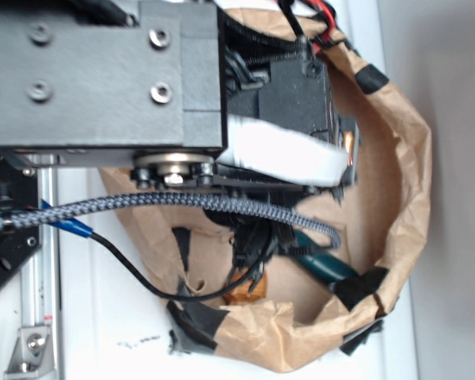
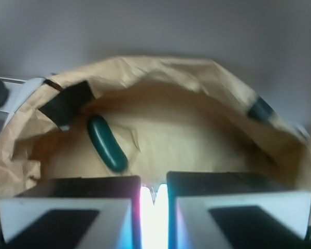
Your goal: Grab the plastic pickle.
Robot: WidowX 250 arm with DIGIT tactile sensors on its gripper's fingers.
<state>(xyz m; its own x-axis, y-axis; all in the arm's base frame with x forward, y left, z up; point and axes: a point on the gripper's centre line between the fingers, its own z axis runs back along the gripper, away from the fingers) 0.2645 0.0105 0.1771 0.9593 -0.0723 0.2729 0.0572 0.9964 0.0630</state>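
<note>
The plastic pickle [image 2: 108, 143] is dark teal-green and glossy. It lies loose on the floor of a rolled-down brown paper bag [image 2: 160, 70], just ahead and left of my gripper [image 2: 154, 197]. The jaws stand almost together with only a thin bright slit between them, and nothing is held. In the exterior view the arm's black body covers part of the bag [image 1: 400, 158]. Only one end of the pickle [image 1: 326, 263] shows beyond the dark gripper parts, close to the bag's wall.
Black tape patches [image 1: 362, 286] [image 2: 67, 101] sit on the bag's crumpled rim, which rises all around the gripper. A braided cable [image 1: 182, 202] crosses the bag. A bit of an orange-brown thing [image 1: 241, 297] shows by the bag's near wall. The bag rests on a white surface [image 1: 119, 317].
</note>
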